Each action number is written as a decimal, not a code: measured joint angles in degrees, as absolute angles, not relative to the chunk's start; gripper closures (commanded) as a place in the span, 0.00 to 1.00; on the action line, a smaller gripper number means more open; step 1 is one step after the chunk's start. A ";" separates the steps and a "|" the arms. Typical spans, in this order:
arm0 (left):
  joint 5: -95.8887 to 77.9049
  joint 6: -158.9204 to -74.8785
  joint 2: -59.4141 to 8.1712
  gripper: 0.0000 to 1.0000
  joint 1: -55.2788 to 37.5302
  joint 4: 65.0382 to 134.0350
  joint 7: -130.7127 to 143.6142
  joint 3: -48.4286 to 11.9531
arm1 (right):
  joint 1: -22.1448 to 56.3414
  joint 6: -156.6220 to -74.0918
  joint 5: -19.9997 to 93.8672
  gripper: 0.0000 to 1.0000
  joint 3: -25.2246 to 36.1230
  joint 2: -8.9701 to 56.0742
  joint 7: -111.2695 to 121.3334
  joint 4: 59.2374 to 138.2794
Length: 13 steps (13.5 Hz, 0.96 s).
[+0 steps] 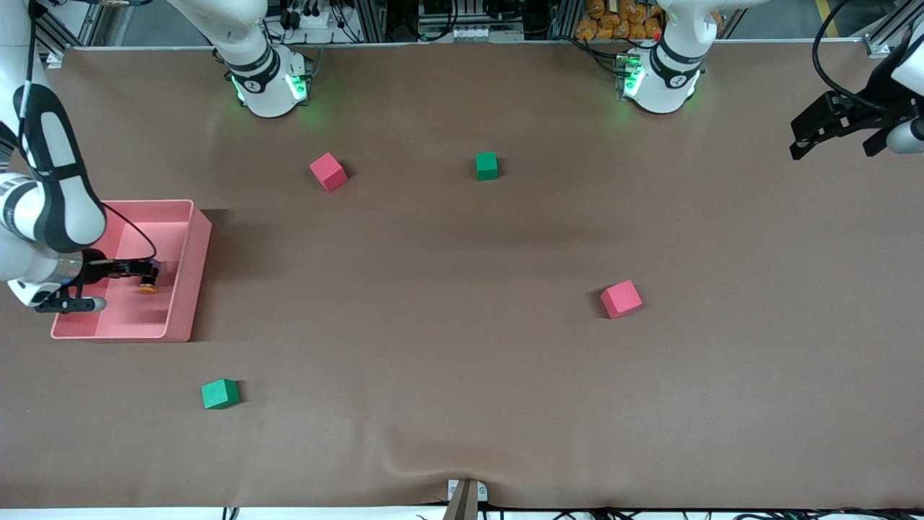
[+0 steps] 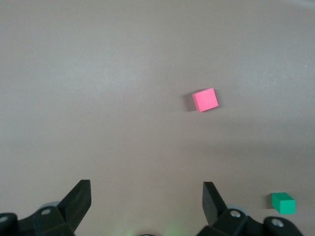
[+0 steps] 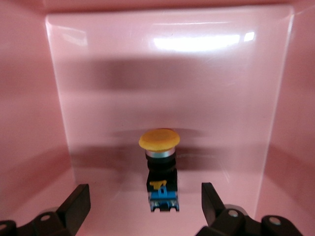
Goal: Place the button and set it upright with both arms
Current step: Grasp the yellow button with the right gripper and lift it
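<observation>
1. Table [image 1: 462, 347]: brown mat covers the whole bench; a wide open stretch is seen through the middle and along the edge nearest the front camera.
2. Pink bin [image 1: 189, 278]: set at the right arm's end of the table, touching nothing but the mat; open mat lies between it and the nearest cubes.
3. Right gripper [image 1: 148, 273]: reached down inside the pink bin, fingers spread wide on either side of the button, no contact seen in the right wrist view.
4. Left gripper [image 1: 808, 137]: held up in the air over the table edge at the left arm's end, waiting; fingers spread apart, nothing between them.
5. Cubes: two red cubes [image 1: 328, 172] [image 1: 621, 299] and two green cubes [image 1: 486, 166] [image 1: 219, 393] are scattered well apart; one of each near the base edge, one green toward the camera-side corner at the right arm's end.
6. Button [image 3: 161, 167]: found lying in the pink bin, round orange cap on a short black body with a blue end, between the right gripper's fingers [image 3: 75, 206].
</observation>
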State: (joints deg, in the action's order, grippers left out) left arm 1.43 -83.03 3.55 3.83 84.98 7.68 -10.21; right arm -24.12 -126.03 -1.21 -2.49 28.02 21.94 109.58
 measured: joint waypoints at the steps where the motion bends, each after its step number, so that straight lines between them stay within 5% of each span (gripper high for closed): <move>1: 1.43 -82.81 3.61 0.00 3.84 84.93 7.68 -10.14 | -24.12 -127.17 -1.21 0.00 -2.54 28.07 22.32 110.39; 6: 1.43 -82.02 3.68 0.00 3.87 84.84 7.68 -10.05 | -24.97 -129.93 -1.21 0.00 -2.50 29.69 23.51 111.28; 7: 1.43 -82.00 3.68 0.00 3.89 84.84 7.68 -10.01 | -25.05 -130.78 -1.21 0.06 -2.50 30.16 23.53 111.40; 11: 1.43 -81.96 3.65 0.00 3.94 84.87 7.68 -9.87 | -25.05 -132.90 -1.21 0.97 -2.53 32.02 23.91 111.68; 13: 1.43 -81.91 3.58 0.00 3.94 84.92 7.69 -9.85 | -25.08 -132.99 -1.25 1.00 -2.40 31.88 25.13 111.46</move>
State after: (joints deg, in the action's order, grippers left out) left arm 1.43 -81.91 3.58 3.94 84.92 7.69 -9.85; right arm -25.08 -132.99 -1.25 -2.40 31.88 25.13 111.46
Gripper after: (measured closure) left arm 0.000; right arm 0.427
